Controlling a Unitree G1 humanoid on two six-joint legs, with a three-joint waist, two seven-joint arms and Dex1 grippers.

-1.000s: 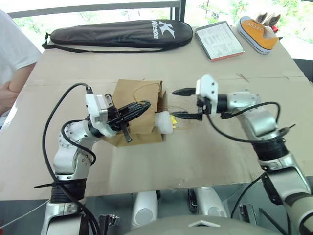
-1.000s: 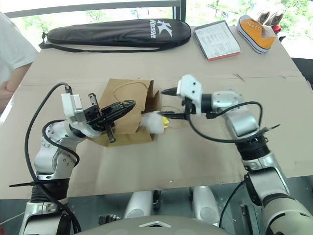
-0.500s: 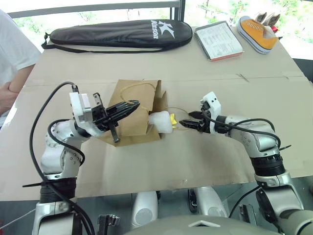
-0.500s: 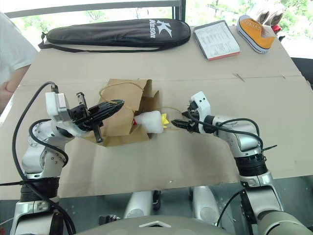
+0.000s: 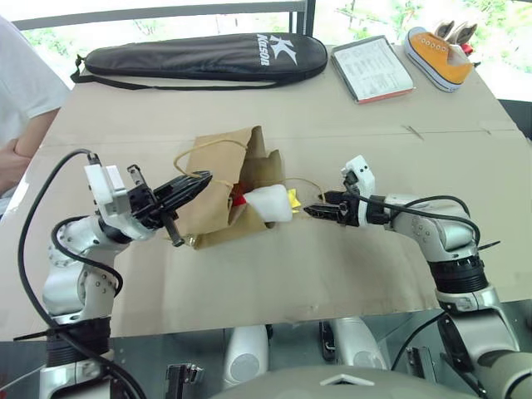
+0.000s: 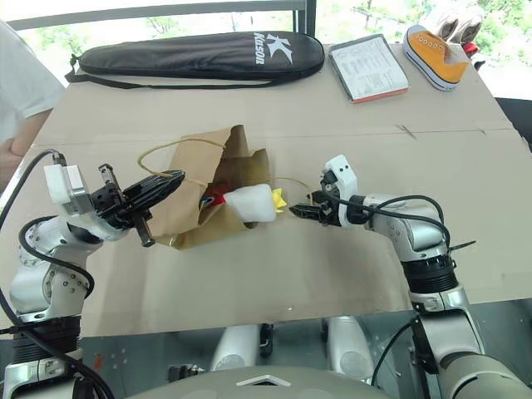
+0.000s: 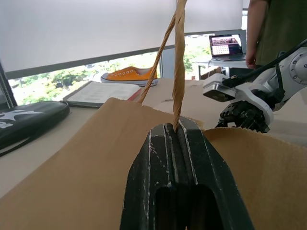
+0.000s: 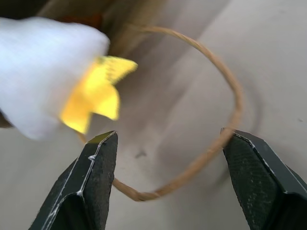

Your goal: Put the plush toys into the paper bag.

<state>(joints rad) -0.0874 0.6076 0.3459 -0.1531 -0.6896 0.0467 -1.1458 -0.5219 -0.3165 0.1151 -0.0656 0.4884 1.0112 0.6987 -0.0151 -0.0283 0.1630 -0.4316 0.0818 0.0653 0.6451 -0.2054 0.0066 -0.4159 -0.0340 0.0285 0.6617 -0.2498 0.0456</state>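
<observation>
The brown paper bag (image 5: 223, 199) lies on its side on the table, mouth toward the right. My left gripper (image 5: 198, 179) is shut on its upper twisted handle (image 7: 178, 57) and holds that side lifted. A white rocket-like plush toy (image 5: 271, 202) sticks out of the bag's mouth, yellow end (image 8: 98, 93) outward and red tip (image 5: 239, 198) inside. My right gripper (image 5: 317, 210) is open, low over the table just right of the toy. Its fingers (image 8: 93, 177) stand on either side of the bag's other handle loop (image 8: 225, 134), which lies flat. They do not touch the toy.
A long black racket case (image 5: 199, 56) lies along the far edge, with a booklet (image 5: 371, 69) and an orange sneaker (image 5: 438, 56) at the far right. A person's arm (image 5: 18, 125) rests at the table's left edge. Another person (image 7: 273, 28) stands beyond the table.
My left gripper has drawn the handle to the left, tilting the bag and widening its mouth so the toy's red tip shows. My right gripper has dropped to table level and rolled.
</observation>
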